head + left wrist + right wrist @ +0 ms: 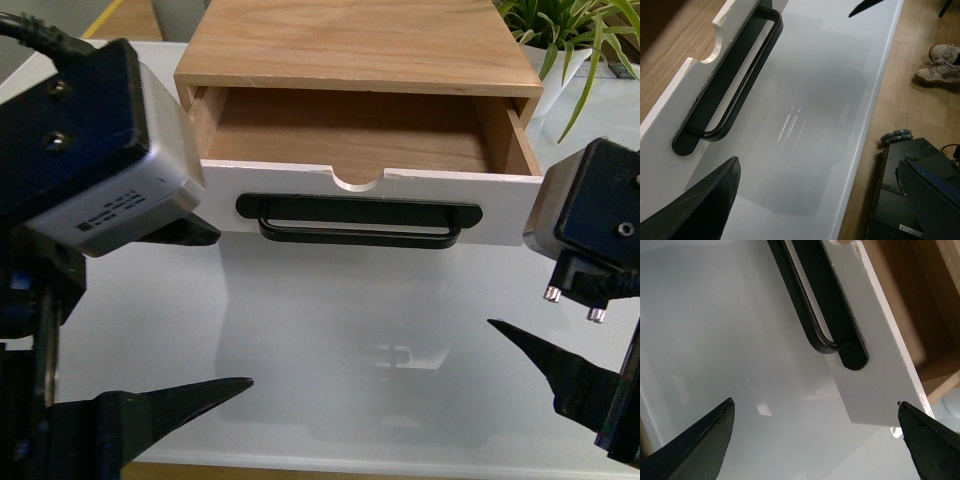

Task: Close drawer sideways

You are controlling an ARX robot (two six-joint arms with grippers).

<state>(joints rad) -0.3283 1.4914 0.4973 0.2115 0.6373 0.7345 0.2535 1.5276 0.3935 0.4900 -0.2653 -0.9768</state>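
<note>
The drawer (400, 196) stands pulled out of a light wood cabinet (350, 45), its wood interior empty. Its white front has a semicircular notch (357, 181) and a wide black bar handle (360, 222). My left gripper (232, 310) is open and empty, in front of the drawer front's left end. My right gripper (520, 290) is open and empty by the front's right end. The left wrist view shows the handle (725, 90) beyond my left gripper (817, 162). In the right wrist view the front's corner (875, 400) lies between the fingers of my right gripper (816, 405).
The white table (350, 350) runs to its front edge (350, 465) just before me. A potted plant (580, 40) stands at the back right. In the left wrist view shoes (940, 62) sit on the wood floor beside the robot's dark base (910, 190).
</note>
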